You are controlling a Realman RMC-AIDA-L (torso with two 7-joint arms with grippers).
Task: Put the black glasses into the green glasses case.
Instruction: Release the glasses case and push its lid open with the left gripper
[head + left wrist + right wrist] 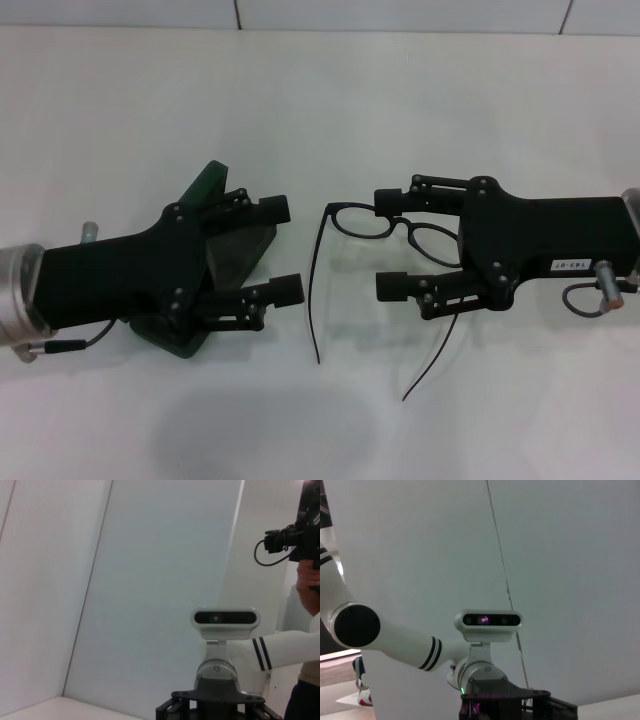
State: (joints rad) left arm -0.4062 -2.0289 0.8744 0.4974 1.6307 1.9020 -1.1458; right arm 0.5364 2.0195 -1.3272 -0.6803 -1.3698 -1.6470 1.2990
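Observation:
The black glasses lie on the white table at the middle, lenses toward the back, both thin temple arms stretched toward the front. My right gripper is open above the glasses' right lens, its fingers either side of the frame. The green glasses case lies open at the left, its lid tilted up at the back. My left gripper is open over the case and hides much of it. The wrist views show neither the glasses nor the case.
The white table runs to a tiled wall at the back. The wrist views show my wrist cameras, white walls and a person with a camera far off.

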